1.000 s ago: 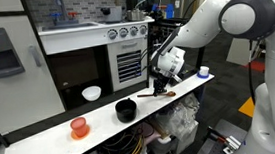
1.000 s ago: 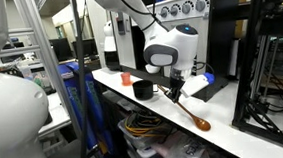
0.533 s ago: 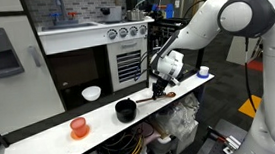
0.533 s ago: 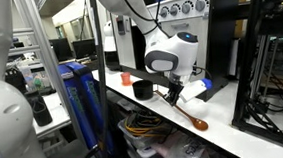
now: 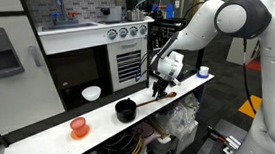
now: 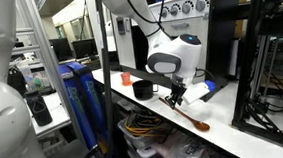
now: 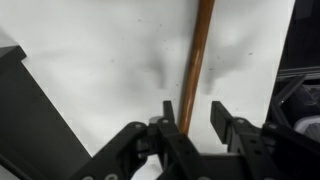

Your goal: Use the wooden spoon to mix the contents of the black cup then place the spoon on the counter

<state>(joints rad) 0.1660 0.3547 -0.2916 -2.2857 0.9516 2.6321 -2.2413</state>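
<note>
The wooden spoon point(image 7: 200, 50) lies on the white counter point(image 7: 100, 60), its thin handle running between my gripper's point(image 7: 194, 112) fingers and close against the left one. The jaws stand open around the handle, with a wide gap on the right side. In both exterior views the gripper point(image 5: 159, 86) point(image 6: 179, 92) is low over the spoon point(image 5: 145, 97) point(image 6: 193, 118). The black cup point(image 5: 126, 110) point(image 6: 142, 90) stands on the counter point(image 5: 43, 143) a short way from the gripper; what it holds is not visible.
An orange-red translucent cup point(image 5: 79, 126) stands near the counter's end, and a white bowl point(image 5: 92, 93) sits further back by the oven. A small blue and white object point(image 5: 203, 71) is beyond the gripper. The counter's front edge runs close to the spoon point(image 6: 226, 133).
The gripper has shifted only slightly over the spoon handle. The spoon's handle has swung toward the counter's front edge; the cups have not visibly moved.
</note>
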